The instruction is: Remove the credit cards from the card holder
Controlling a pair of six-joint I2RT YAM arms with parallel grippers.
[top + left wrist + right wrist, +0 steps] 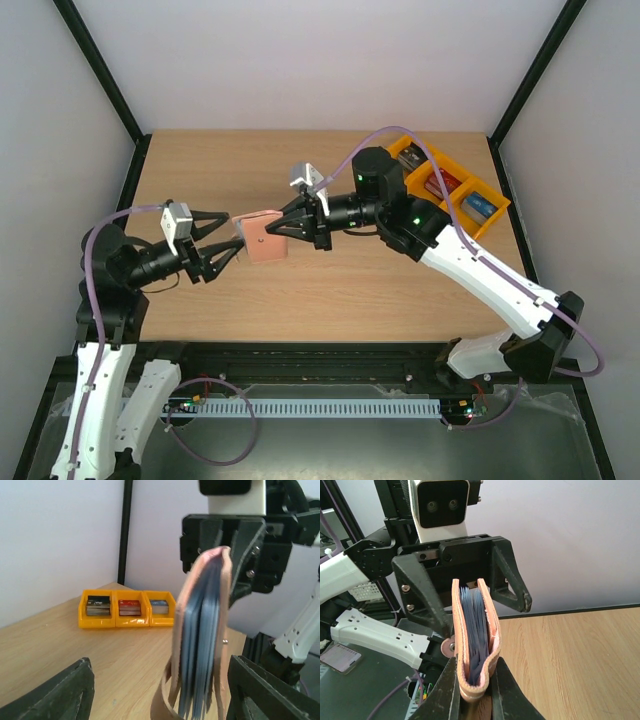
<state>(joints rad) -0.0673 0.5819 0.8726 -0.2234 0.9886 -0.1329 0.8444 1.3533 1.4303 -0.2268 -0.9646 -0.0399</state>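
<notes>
The small pinkish-tan folding card holder (264,237) with its light blue pocketed lining hangs in the air above the middle of the light wooden table (330,290), folded nearly closed and held between the two arms. The right wrist view looks along its open edge: the blue inner leaves (475,630) stand packed between the tan covers, and a slim pale edge near the top may be a card, though the view is too blurred to be sure. The black two-finger right gripper (283,226) is clamped on the folded spine end of the holder, its fingers (446,692) pressing the tan covers from both sides. The black two-finger left gripper (226,237) faces it from the other side with its fingers (512,582) spread wide, one above and one below the holder's free edge; whether either pad touches the leather cannot be told. At the table's far right corner sit three joined orange plastic bins (450,186), seen in the left wrist view holding a dark box (98,605), a red box (129,607) and a blue box (159,606).
</notes>
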